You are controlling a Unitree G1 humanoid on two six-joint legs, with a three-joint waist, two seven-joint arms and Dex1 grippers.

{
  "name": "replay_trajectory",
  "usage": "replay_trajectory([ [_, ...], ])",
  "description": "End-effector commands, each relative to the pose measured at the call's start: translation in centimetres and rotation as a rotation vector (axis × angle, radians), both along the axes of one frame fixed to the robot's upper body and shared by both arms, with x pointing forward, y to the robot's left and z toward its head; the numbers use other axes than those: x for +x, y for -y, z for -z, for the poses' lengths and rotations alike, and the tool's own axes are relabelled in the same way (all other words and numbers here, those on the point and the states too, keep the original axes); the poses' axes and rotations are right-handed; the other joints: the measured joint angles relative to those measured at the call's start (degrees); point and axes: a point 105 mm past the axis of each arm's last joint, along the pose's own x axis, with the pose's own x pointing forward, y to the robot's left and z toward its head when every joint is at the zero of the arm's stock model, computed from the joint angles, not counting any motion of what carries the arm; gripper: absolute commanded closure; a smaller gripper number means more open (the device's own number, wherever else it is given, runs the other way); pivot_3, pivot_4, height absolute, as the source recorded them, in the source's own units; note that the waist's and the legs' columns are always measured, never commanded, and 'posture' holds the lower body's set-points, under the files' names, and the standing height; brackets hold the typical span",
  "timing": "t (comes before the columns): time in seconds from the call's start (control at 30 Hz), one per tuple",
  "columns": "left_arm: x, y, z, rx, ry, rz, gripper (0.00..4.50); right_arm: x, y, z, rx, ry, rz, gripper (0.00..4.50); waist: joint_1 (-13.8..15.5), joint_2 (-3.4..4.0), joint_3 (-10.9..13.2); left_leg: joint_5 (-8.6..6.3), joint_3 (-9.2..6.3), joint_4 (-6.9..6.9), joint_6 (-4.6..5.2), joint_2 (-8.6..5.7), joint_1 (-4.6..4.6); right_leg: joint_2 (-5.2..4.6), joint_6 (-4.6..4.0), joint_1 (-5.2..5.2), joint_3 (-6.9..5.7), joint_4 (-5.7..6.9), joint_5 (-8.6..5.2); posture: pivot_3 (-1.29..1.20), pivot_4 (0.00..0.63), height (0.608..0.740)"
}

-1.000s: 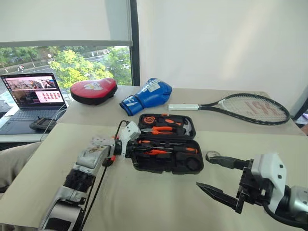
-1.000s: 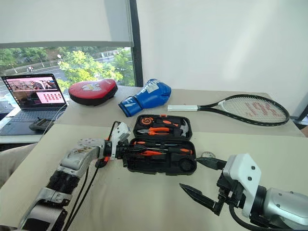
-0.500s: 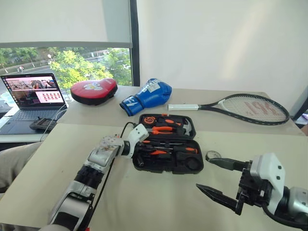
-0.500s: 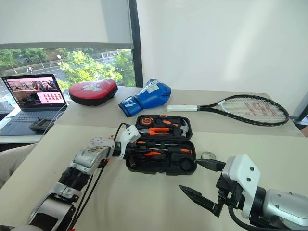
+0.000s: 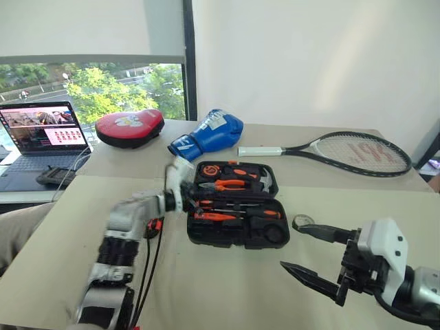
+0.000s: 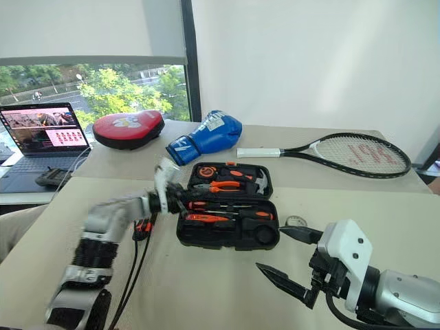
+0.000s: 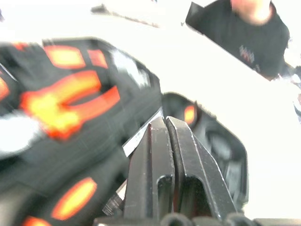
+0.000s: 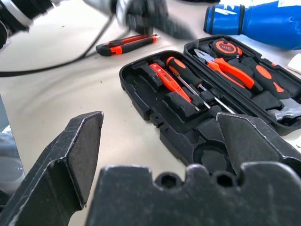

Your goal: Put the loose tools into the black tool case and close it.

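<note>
The worktop is carrying every item noted here except the laptop, and positions are being given relative to the black tool case, which is lying open near the worktop's middle.

The tennis racket is lying beyond the case, toward the robot's right. The laptop is standing well off to the case's left, on a lower surface beside the worktop. The blue boxing glove is resting just behind the case, and the red oval pad is sitting farther left of that glove.

Inside the case, the far half is holding orange-handled pliers and a hammer. The near half is holding two slim screwdrivers and a small orange screwdriver in their slots.

The utility knife is lying loose on the worktop, just outside the case's left edge.

The left gripper is hovering at the case's left rim, its fingers sitting almost together with only a thin slit between them, and nothing is showing between them. The right gripper is hanging near the case's right front corner, its fingers spread wide apart and holding nothing.
</note>
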Motion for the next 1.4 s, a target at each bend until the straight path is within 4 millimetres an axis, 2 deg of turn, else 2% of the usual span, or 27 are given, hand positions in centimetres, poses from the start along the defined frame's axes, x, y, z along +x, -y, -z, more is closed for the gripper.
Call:
replay_trajectory([
  [0.03, 0.1, -2.9, -1.3, 0.05, 0.068, -0.236, 2.87, 0.3, -0.3, -0.7, 0.015, 0.039, -0.048, 0.0, 0.1, 0.0, 0.0, 0.01, 0.0, -0.01, -0.01, 0.0, 0.01, 0.15, 0.0, 0.0, -0.01, 0.0, 0.0, 0.0, 0.15, 0.74],
  [0.13, 0.4, -5.8, -1.1, 0.147, 0.084, -0.466, 1.85, 0.8, -0.3, -0.6, 0.019, 0.036, -0.072, 0.0, 0.2, -0.08, 0.0, 0.0, 0.0, 0.0, 0.01, -0.02, 0.01, 0.23, -0.03, 0.04, -0.02, 0.01, 0.02, 0.0, 0.15, 0.74],
  [0.2, 0.2, -7.6, 0.2, 0.258, 0.05, -0.616, 1.17, 1.2, -0.3, -0.7, 0.022, 0.038, -0.091, 0.0, 0.3, -0.12, 0.1, 0.01, -0.01, 0.0, 0.03, -0.04, 0.01, 0.24, -0.04, 0.04, -0.04, 0.0, 0.02, 0.0, 0.15, 0.74],
  [0.23, 0.0, -8.2, 0.8, 0.278, 0.019, -0.665, 0.81, 1.4, -0.3, -0.7, 0.023, 0.039, -0.097, 0.0, 0.3, -0.12, 0.1, 0.0, 0.0, 0.0, 0.03, -0.04, 0.02, 0.25, -0.04, 0.04, -0.03, 0.0, 0.03, 0.0, 0.15, 0.74],
  [0.3, -0.8, -8.0, 2.3, 0.331, -0.027, -0.677, 0.07, 1.7, -0.3, -0.7, 0.02, 0.039, -0.109, 0.0, 0.3, -0.12, 0.1, 0.0, 0.0, 0.0, 0.03, -0.06, 0.03, 0.24, -0.04, 0.06, -0.02, 0.0, 0.03, 0.0, 0.15, 0.74],
  [0.33, -1.2, -7.9, 3.2, 0.349, -0.062, -0.689, 0.03, 1.8, -0.3, -0.7, 0.017, 0.039, -0.116, 0.0, 0.3, -0.12, 0.1, 0.0, 0.0, 0.0, 0.03, -0.06, 0.03, 0.24, -0.04, 0.05, -0.03, 0.0, 0.03, 0.0, 0.15, 0.74],
  [0.63, -3.0, -9.1, 9.5, 0.449, -0.256, -0.814, 0.03, 1.9, 0.0, -1.1, -0.004, 0.042, -0.143, 0.0, 0.4, -0.24, 0.1, 0.02, -0.03, -0.05, -0.05, -0.01, -0.02, 0.12, -0.1, -0.07, 0.01, 0.04, 0.06, 0.0, 0.15, 0.74],
  [0.73, -3.2, -9.0, 10.3, 0.413, -0.273, -0.818, 0.75, 1.7, 0.0, -1.1, -0.01, 0.041, -0.141, 0.0, 0.3, -0.19, 0.1, 0.0, -0.03, -0.08, -0.03, 0.02, -0.01, 0.02, -0.15, -0.09, 0.03, 0.03, 0.08, 0.0, 0.15, 0.74],
  [0.83, -3.0, -8.8, 9.7, 0.351, -0.241, -0.819, 1.95, 1.6, 0.1, -1.1, -0.012, 0.041, -0.135, 0.0, 0.4, -0.12, 0.1, -0.01, -0.03, -0.14, -0.02, 0.01, 0.01, -0.09, -0.17, -0.09, 0.06, 0.03, 0.09, 0.0, 0.15, 0.74],
  [0.9, -2.7, -8.6, 8.6, 0.279, -0.185, -0.792, 2.64, 1.5, 0.1, -1.0, -0.011, 0.041, -0.129, 0.0, 0.6, -0.12, 0.1, -0.02, -0.05, -0.15, -0.05, 0.0, 0.0, -0.16, -0.18, -0.1, 0.05, 0.03, 0.09, 0.0, 0.15, 0.74],
  [0.93, -2.5, -8.4, 8.0, 0.248, -0.151, -0.774, 2.72, 1.5, 0.1, -1.0, -0.01, 0.042, -0.126, 0.0, 0.6, -0.12, 0.1, -0.03, -0.05, -0.16, -0.07, 0.0, -0.01, -0.16, -0.19, -0.12, 0.06, 0.03, 0.09, 0.0, 0.15, 0.74],
  [1.0, -2.2, -7.0, 4.9, 0.105, -0.038, -0.627, 2.72, 1.4, 0.0, -1.0, -0.003, 0.044, -0.116, 0.0, 0.6, -0.13, 0.1, -0.02, -0.05, -0.16, -0.07, 0.0, -0.06, -0.17, -0.19, -0.15, 0.05, 0.02, 0.09, 0.0, 0.15, 0.74],
  [1.07, -2.1, -6.3, 3.0, 0.035, 0.026, -0.526, 2.72, 1.4, 0.0, -1.0, -0.001, 0.045, -0.11, 0.0, 0.6, -0.15, 0.1, 0.02, -0.06, -0.14, -0.12, 0.01, -0.19, -0.16, -0.23, -0.27, 0.04, 0.03, 0.09, 0.0, 0.15, 0.74],
  [1.17, -4.6, -0.4, 1.2, 0.169, 0.109, 0.091, 2.72, 1.3, 0.4, -0.7, 0.0, 0.041, -0.08, 0.0, 0.7, -0.23, 0.1, 0.09, -0.08, -0.12, -0.18, 0.0, -0.24, -0.11, -0.28, -0.26, -0.04, 0.04, 0.08, 0.0, 0.15, 0.74],
  [1.23, -5.8, 1.0, 2.2, 0.338, 0.149, 0.356, 2.72, 1.2, 0.6, -0.6, 0.0, 0.044, -0.061, 0.0, 0.7, -0.17, 0.1, 0.16, -0.06, -0.1, -0.28, -0.05, -0.28, 0.35, -0.4, -0.27, -0.25, 0.06, 0.02, 0.0, 0.15, 0.74],
  [1.33, -5.3, 1.6, 3.7, 0.512, 0.237, 0.55, 2.72, 1.2, 0.8, -0.6, -0.004, 0.052, -0.039, 0.0, 0.5, 0.31, -0.1, 0.02, 0.22, -0.13, 0.0, -0.17, -0.02, 0.27, -0.7, -0.07, -0.03, -0.07, -0.17, 0.0, 0.15, 0.74],
  [1.4, -4.6, 1.9, 5.0, 0.614, 0.296, 0.637, 2.72, 1.1, 1.0, -0.6, -0.006, 0.053, -0.023, 0.0, 0.1, 0.26, -0.1, -0.01, 0.3, -0.12, 0.12, -0.22, 0.0, 0.24, -0.69, -0.06, 0.03, -0.1, -0.17, 0.0, 0.15, 0.74],
])
